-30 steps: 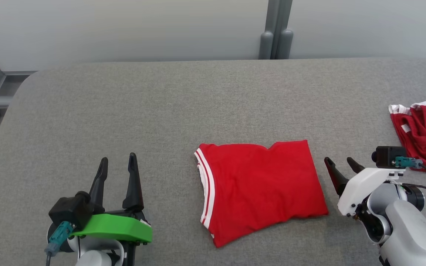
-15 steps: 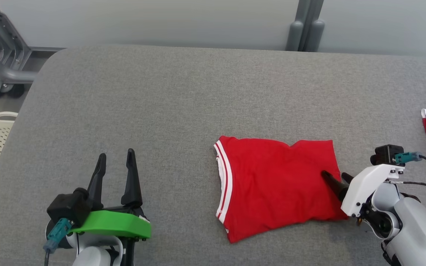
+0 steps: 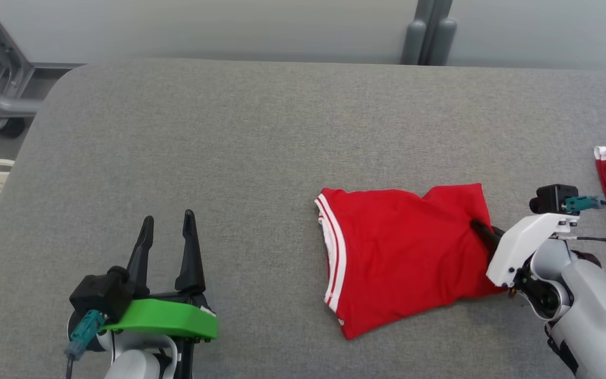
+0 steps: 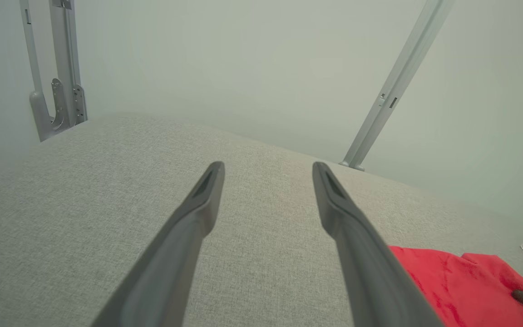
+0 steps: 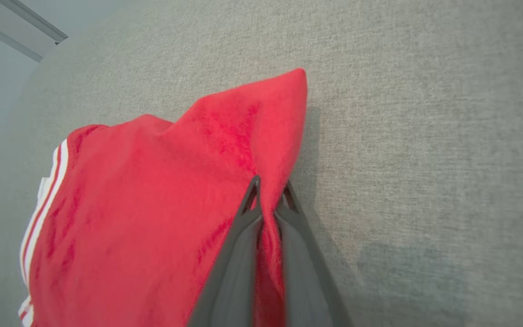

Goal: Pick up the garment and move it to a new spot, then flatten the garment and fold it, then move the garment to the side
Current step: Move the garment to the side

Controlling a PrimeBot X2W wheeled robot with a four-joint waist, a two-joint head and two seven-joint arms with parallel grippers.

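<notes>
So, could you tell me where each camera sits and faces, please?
Head view: on the head, facing forward and down at the grey fabric table; shows the open left gripper and the right gripper shut on the folded red white-striped garment.
Left wrist view: on that wrist, along its spread fingers, across the table toward the wall.
Right wrist view: on that wrist, along its fingers pinching the garment's edge.
All three share the garment.
</notes>
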